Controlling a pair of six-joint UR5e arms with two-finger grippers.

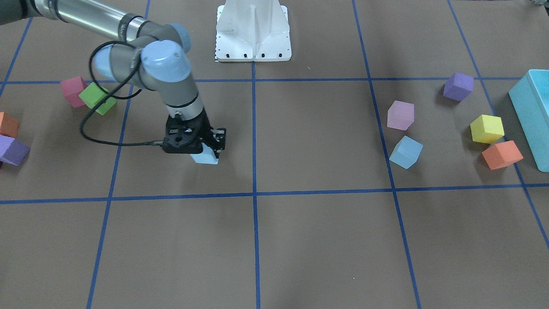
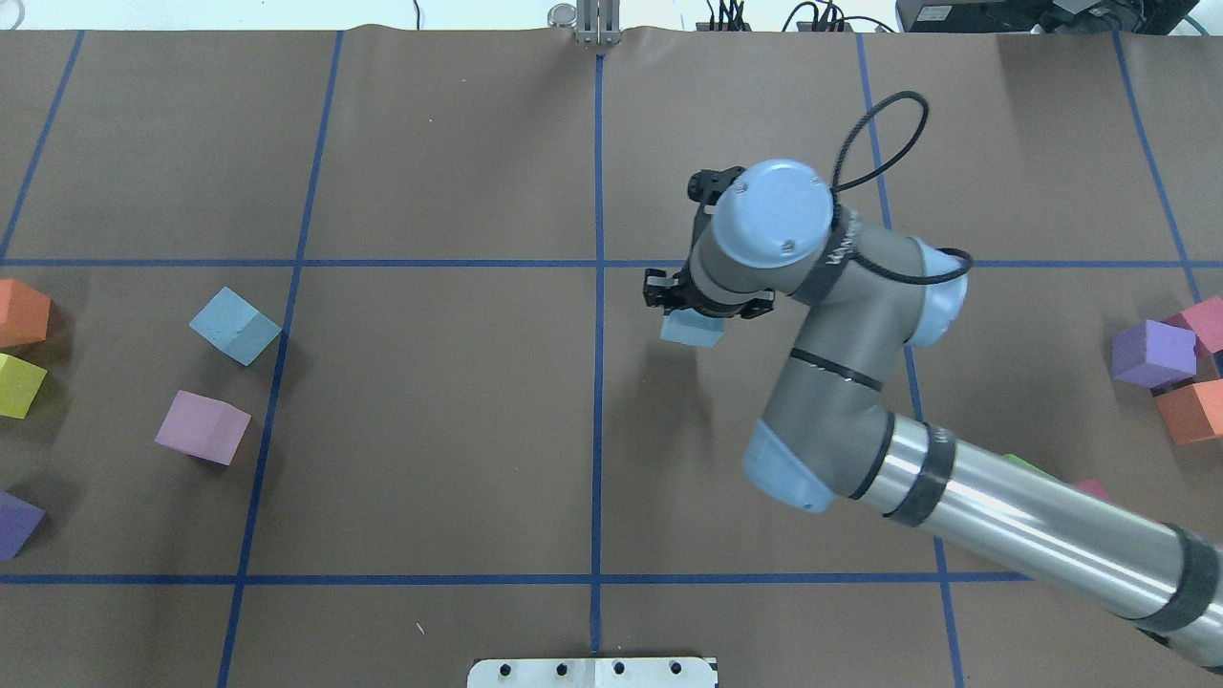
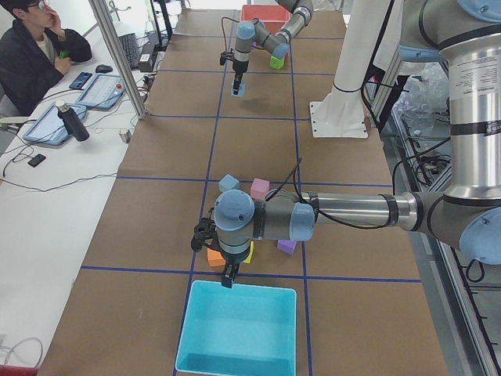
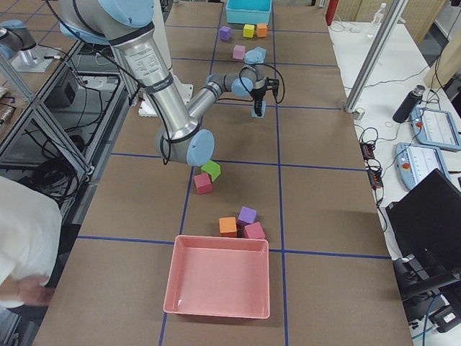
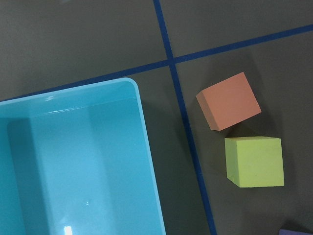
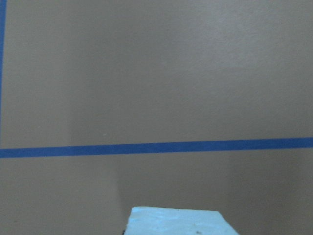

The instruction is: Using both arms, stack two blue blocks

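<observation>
My right gripper (image 1: pixel 211 151) is shut on a sky-blue block (image 1: pixel 205 158) and holds it a little above the table, just on the right arm's side of the centre line. It also shows in the overhead view (image 2: pixel 690 328) and at the bottom of the right wrist view (image 6: pixel 176 223). The second blue block (image 1: pixel 405 152) lies on the table on the left arm's side, also seen overhead (image 2: pixel 235 325). My left gripper (image 3: pixel 228 278) hangs over the rim of the turquoise box (image 3: pixel 239 329). I cannot tell whether it is open or shut.
Near the second blue block lie a pink cube (image 1: pixel 400 115), a purple cube (image 1: pixel 458 86), a yellow cube (image 1: pixel 487 128) and an orange cube (image 1: pixel 502 154). On the right arm's side lie a green cube (image 1: pixel 97 98), further cubes and a pink tray (image 4: pixel 220 285).
</observation>
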